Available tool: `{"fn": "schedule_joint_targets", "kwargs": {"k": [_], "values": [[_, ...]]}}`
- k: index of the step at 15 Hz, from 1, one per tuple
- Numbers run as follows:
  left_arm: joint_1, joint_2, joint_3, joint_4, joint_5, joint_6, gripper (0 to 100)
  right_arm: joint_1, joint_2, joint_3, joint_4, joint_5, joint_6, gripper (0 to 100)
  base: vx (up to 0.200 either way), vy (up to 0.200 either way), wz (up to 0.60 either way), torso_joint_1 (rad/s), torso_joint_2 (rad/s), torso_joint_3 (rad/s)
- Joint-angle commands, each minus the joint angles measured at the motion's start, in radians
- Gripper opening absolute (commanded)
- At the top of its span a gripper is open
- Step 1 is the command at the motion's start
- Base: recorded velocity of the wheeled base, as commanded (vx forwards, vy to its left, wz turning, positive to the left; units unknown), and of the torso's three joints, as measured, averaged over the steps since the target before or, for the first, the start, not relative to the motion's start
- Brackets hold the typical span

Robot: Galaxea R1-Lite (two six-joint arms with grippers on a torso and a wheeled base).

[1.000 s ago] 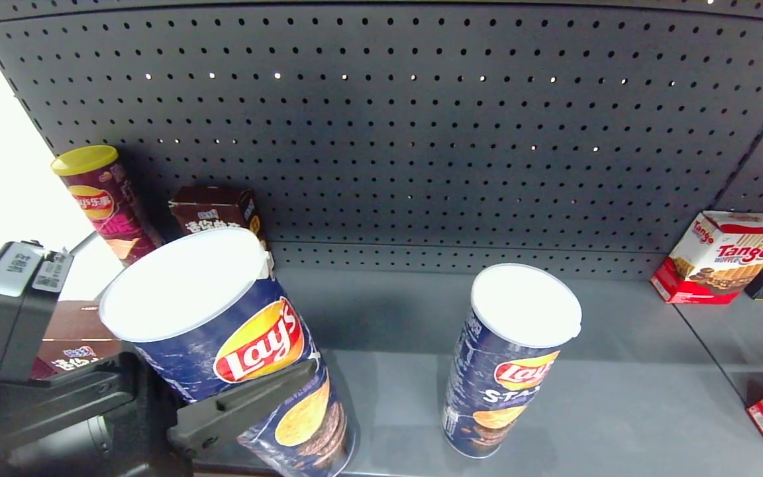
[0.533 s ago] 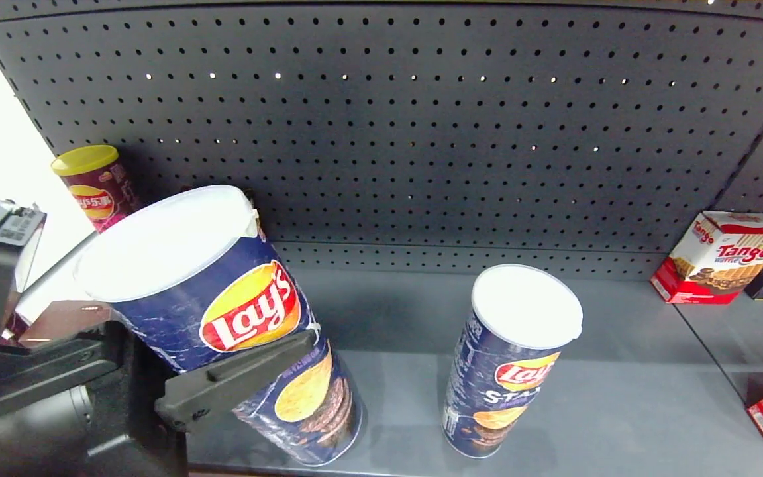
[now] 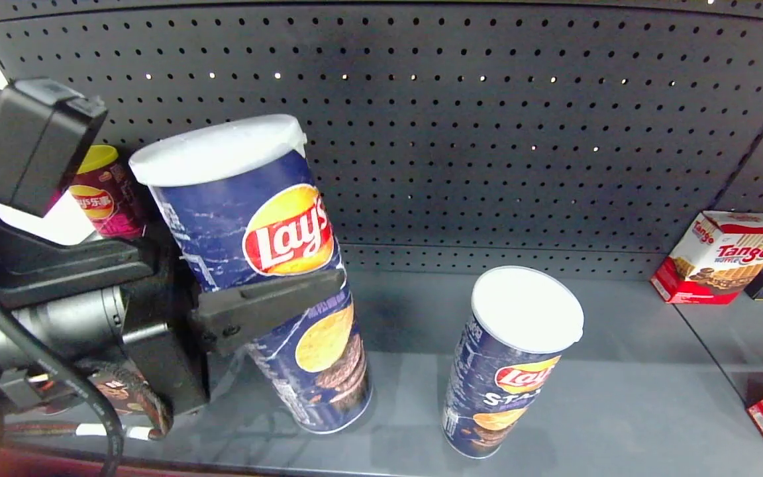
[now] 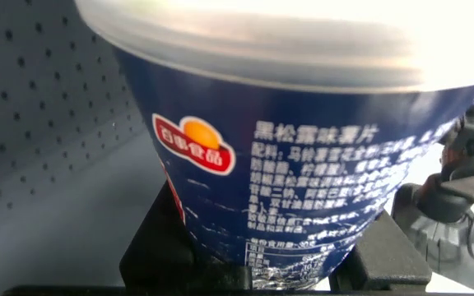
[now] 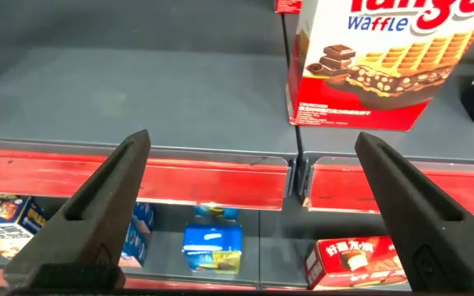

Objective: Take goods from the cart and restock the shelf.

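Cans, two, blue: held can (image 3: pixel 249 199) clamped in left gripper (image 4: pixel 270 259), standing can (image 3: pixel 514 371); right gripper (image 5: pixel 253 148) apart

Navy chip can (image 3: pixel 269 265), white lid, leaning left, base near front of grey shelf (image 3: pixel 620 411), second can (image 3: pixel 507 377) upright beside it

navy, white-lidded held canister (image 3: pixel 249 218) and standing canister (image 3: pixel 510 371); yellow-lidded maroon can (image 3: pixel 103 202); red-white wafer box (image 3: pixel 722 258); grey dotted pegboard (image 3: pixel 487 132).
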Motion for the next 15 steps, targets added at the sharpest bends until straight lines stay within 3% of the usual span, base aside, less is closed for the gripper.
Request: {"fn": "schedule_joint_targets", "kwargs": {"k": [1,3,8,11,13,14,15], "values": [[0.001,0.036,-0.036,0.006,-0.006,0.001,0,0.000,0.000,0.000,0.000,0.000,0.000,100,0.000,0.000,0.00,0.000,0.00,0.000],[0.003,0.056,-0.062,0.054,-0.018,0.005,0,0.000,0.000,0.000,0.000,0.000,0.000,100,0.000,0.000,0.00,0.000,0.00,0.000],[0.046,0.180,-0.143,0.064,-0.043,0.010,0,0.000,0.000,0.000,0.000,0.000,0.000,100,0.000,0.000,0.00,0.000,0.00,0.000],[0.073,0.376,-0.271,0.060,-0.047,0.090,0,0.000,0.000,0.000,0.000,0.001,0.000,100,0.000,0.000,0.00,0.000,0.00,0.000],[0.070,0.462,-0.358,0.063,-0.052,0.110,0,0.000,0.000,0.000,0.000,0.000,0.000,100,0.000,0.000,0.00,0.000,0.00,0.000],[0.070,0.462,-0.358,0.063,-0.052,0.110,0,0.000,0.000,0.000,0.000,0.000,0.000,100,0.000,0.000,0.00,0.000,0.00,0.000],[0.069,0.560,-0.467,0.064,-0.047,0.124,0,0.000,0.000,0.000,0.000,0.000,0.000,100,0.000,0.000,0.00,0.000,0.00,0.000]]}}
